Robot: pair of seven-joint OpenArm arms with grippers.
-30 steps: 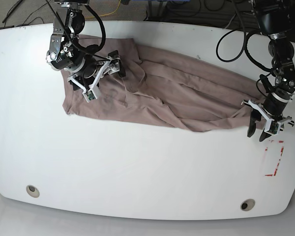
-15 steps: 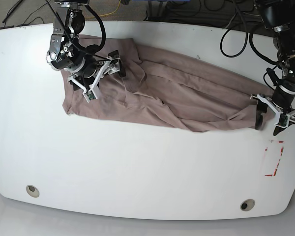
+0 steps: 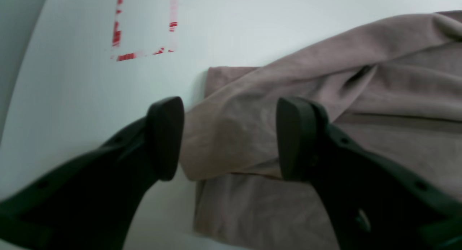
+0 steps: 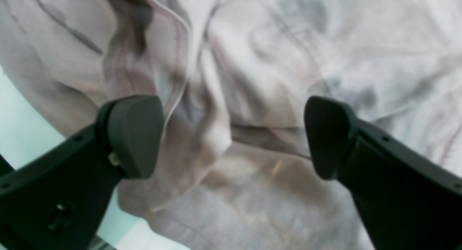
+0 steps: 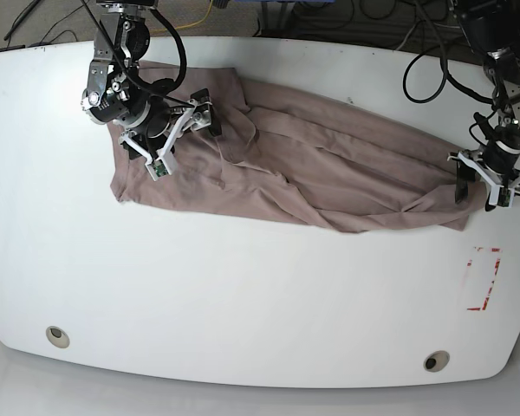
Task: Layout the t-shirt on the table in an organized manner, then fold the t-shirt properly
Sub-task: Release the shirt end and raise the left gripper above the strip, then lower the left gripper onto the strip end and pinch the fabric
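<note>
The mauve-brown t-shirt point(image 5: 312, 169) lies wrinkled across the back of the white table point(image 5: 243, 295), running from upper left to right. My right gripper point(image 5: 184, 141) is open above the shirt's left part. In the right wrist view its fingers straddle bunched folds point(image 4: 229, 134) without clamping them. My left gripper point(image 5: 477, 194) is open at the shirt's right end. In the left wrist view point(image 3: 231, 138) a folded corner of the shirt point(image 3: 231, 134) lies between the two dark fingers.
A red tape rectangle point(image 5: 484, 277) marks the table in front of the left gripper and also shows in the left wrist view point(image 3: 144, 26). Two grommet holes point(image 5: 57, 335) point(image 5: 435, 360) sit near the front edge. Cables hang behind the table.
My left gripper has moved back and slightly right, from the front edge of the shirt's right end to farther over that end. The right arm has not moved.
</note>
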